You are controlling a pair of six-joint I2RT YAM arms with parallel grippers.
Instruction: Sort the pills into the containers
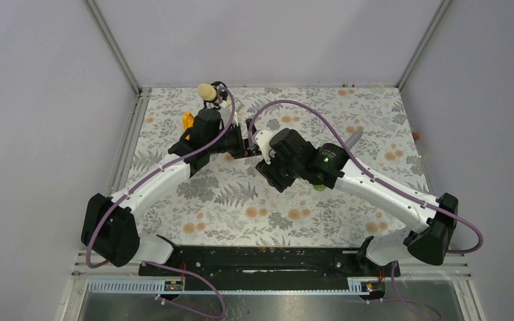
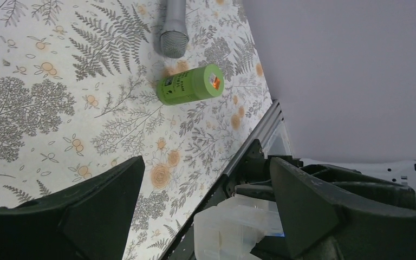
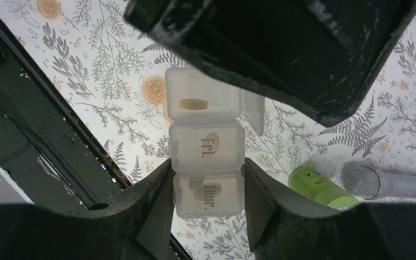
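1. The right gripper [image 3: 206, 180] is closed on the pill box [image 3: 206, 145], with one finger on each side of the compartment marked "Thur.". I judge that it holds the box up above the mat [image 3: 86, 70], so that the box cannot slide while the other arm works on it.
2. The end compartment, next to "Fri.", has its lid [image 3: 253, 111] open. One pale pill [image 3: 194, 103] lies inside, so this container seems to be filled.
3. The left gripper [image 2: 207, 168] has its jaws wide apart and grips nothing that I can see. It hangs close over the open compartment, probably to drop a pill there.
4. In the top view both arms reach forward and inward, and they meet above the middle of the mat.
5. The green bottle [image 2: 189, 85] stands upright on the mat, apart from the box.
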